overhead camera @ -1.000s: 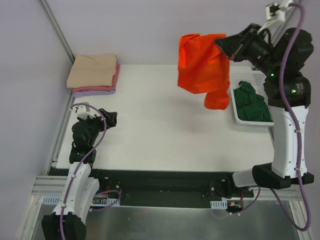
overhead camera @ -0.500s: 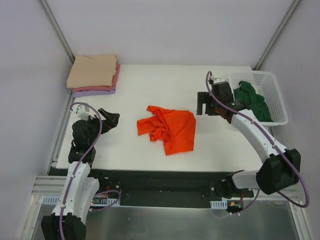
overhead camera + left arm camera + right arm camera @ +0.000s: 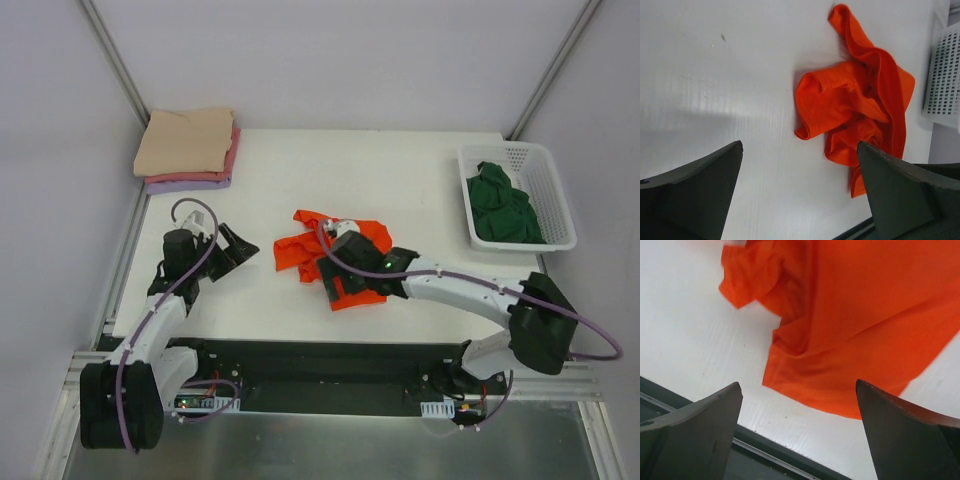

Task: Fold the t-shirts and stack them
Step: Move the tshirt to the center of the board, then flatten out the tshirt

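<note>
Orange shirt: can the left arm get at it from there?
Probably yes. Its open left gripper faces the shirt across bare table, though the right gripper hovers over the shirt too.

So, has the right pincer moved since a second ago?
Yes. The right pincer has swung left, away from the white basket, and toward the near table edge; it now hovers open over the orange t-shirt.

Overhead, close wrist views: shared orange t-shirt (image 3: 855, 107)
</note>
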`<control>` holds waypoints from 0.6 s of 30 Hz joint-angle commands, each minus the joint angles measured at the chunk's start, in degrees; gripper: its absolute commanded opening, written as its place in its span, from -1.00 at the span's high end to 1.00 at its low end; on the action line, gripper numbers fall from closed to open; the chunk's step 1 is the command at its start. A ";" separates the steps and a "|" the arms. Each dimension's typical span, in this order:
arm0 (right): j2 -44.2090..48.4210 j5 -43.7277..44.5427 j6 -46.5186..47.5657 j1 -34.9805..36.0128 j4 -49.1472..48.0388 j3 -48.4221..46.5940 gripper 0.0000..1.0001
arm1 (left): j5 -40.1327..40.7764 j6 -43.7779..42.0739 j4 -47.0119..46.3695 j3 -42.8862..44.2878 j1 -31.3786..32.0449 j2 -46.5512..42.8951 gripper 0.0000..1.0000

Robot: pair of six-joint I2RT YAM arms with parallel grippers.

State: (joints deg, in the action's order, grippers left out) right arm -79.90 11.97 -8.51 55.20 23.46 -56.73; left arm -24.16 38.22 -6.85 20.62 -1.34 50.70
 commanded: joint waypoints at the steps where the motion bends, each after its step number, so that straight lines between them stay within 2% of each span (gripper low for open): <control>1: -5.61 5.61 -8.70 8.15 -2.98 1.71 -0.98 | -4.14 -0.42 -1.23 2.22 2.91 6.68 -0.90; 4: -9.56 5.96 -9.68 10.10 -4.03 1.27 -0.90 | -3.61 -0.86 -2.20 4.94 6.52 12.39 -0.86; 8: -14.14 6.31 -8.89 10.10 -4.48 -0.48 -0.65 | -3.61 -1.65 -2.99 9.16 10.21 19.78 -0.82; 15: -20.12 8.94 -11.34 10.10 -3.52 -1.19 -0.34 | -1.77 -2.53 -3.17 13.65 11.45 29.27 -0.77; 18: -20.82 12.02 -13.54 10.02 -0.97 -1.19 -0.06 | 0.77 -3.41 -2.73 14.62 12.07 31.82 -0.64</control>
State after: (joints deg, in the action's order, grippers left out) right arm -98.52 19.33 -18.13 65.25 19.25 -57.39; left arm -26.09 36.86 -9.17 32.95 9.76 80.20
